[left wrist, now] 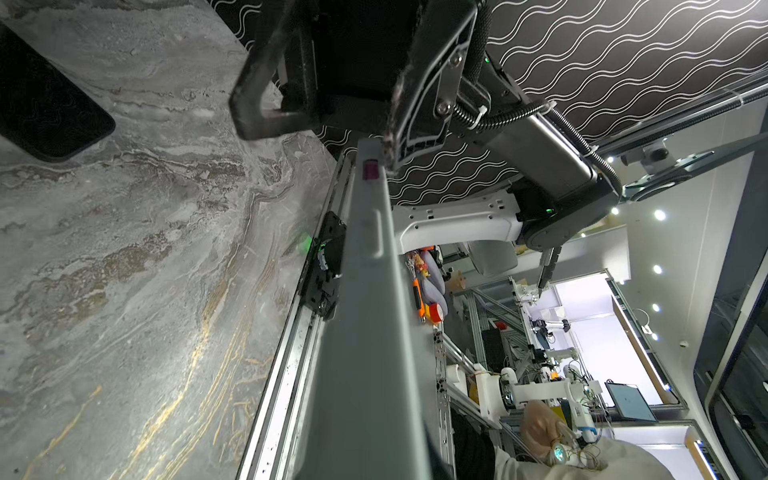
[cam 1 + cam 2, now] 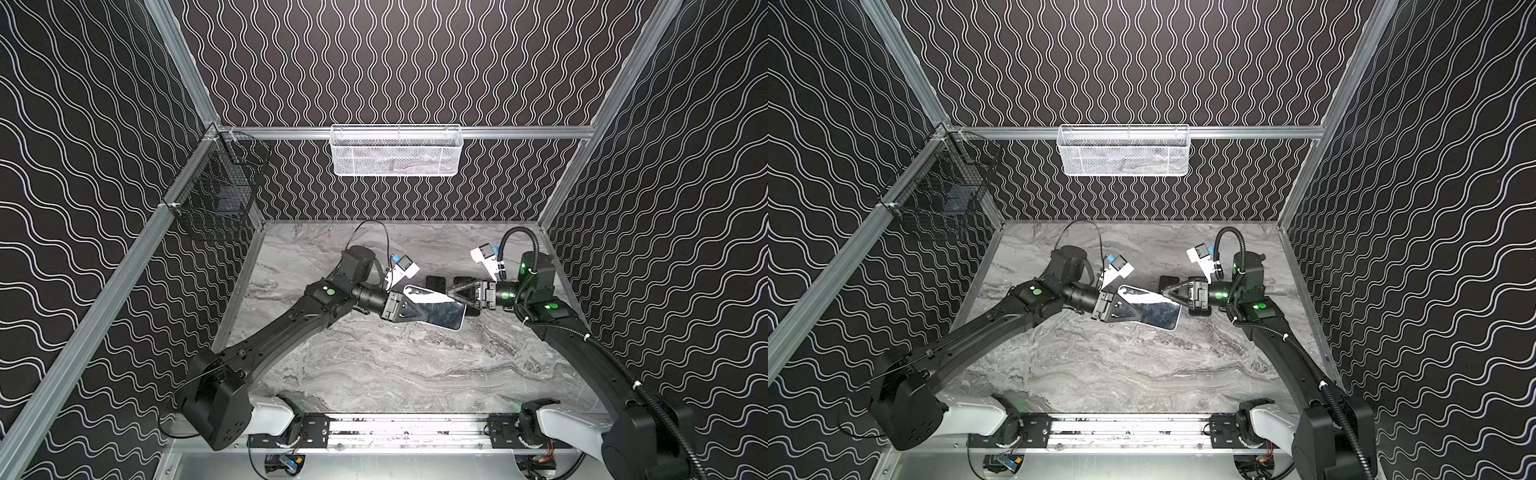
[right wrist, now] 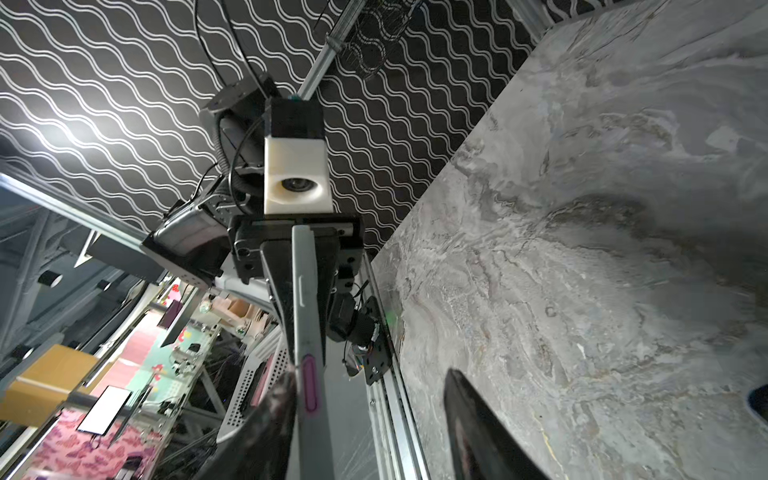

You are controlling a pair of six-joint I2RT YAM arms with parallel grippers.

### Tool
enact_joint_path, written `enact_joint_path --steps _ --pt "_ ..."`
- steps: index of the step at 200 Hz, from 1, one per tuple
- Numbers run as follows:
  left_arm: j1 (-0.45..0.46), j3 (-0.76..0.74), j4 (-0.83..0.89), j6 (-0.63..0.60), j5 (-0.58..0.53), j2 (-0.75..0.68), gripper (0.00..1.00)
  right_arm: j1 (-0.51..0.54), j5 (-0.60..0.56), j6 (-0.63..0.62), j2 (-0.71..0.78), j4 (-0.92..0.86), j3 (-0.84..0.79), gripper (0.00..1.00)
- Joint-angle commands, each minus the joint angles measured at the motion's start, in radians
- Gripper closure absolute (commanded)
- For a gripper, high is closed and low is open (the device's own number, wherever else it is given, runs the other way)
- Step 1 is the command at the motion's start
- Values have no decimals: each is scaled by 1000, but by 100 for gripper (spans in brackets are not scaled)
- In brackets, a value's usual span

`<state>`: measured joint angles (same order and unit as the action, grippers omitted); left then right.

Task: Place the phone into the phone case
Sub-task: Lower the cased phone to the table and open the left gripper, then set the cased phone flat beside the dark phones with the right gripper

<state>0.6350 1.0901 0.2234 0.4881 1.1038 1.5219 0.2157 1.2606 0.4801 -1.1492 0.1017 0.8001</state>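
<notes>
fingers [image 3: 276, 270] of my left gripper [image 2: 419, 317] are pinched narrow on the flat faces of the phone [image 2: 440, 319]. they hold it tilted off the marble-veined grey counter [image 2: 374, 365], above its middle, with the glossy screen up. i see a pale grey phone case [image 1: 365, 291] wrapping its edge: smooth and matte, with a long moulded button ridge and a small magenta button. whether the phone sits fully in it i cannot tell. my right gripper [image 2: 453, 297] meets the phone's free short end with its black tapered fingers [image 3: 478, 432] parted fairly wide. one finger lies against the case edge and its mate stands well clear, so nothing is gripped there. behind the phone, toward the far edge of the counter, a flat black round-cornered slab [image 2: 435, 282] lies on the stone; phone or case, i cannot tell.
</notes>
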Motion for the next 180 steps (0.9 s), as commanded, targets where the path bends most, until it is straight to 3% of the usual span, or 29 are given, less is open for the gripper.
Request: enact_joint_path --steps 1,28,64,74,86,94,101,124,140,154,180 --pt "-2 21 38 -82 36 10 100 27 75 13 6 61 -11 58" --pt "-2 37 37 -84 43 25 100 72 71 -10 -11 33 -11 79" --pt "-7 32 -2 -47 35 31 100 112 61 16 -41 79 -19 95" --pt "-20 21 -28 -18 7 24 84 113 47 51 -50 124 -28 98" --pt "-52 -5 -81 36 -25 7 71 113 6 76 -67 137 -26 99" --pt "-86 -27 -99 63 -84 -15 49 113 -41 79 -81 108 -15 100" --pt "-115 -46 -111 86 -146 -41 37 111 -96 74 -94 67 -1 100" --pt "-223 -85 11 110 -480 -148 10 115 -240 199 -145 131 -15 100" --pt "-270 -87 162 110 -764 -209 2 130 -358 314 -180 218 -48 100" --pt "-279 -90 245 126 -964 -248 2 168 -537 380 -216 230 -51 100" --pt "-279 -129 266 172 -1132 -294 2 314 -952 432 -329 169 22 100"
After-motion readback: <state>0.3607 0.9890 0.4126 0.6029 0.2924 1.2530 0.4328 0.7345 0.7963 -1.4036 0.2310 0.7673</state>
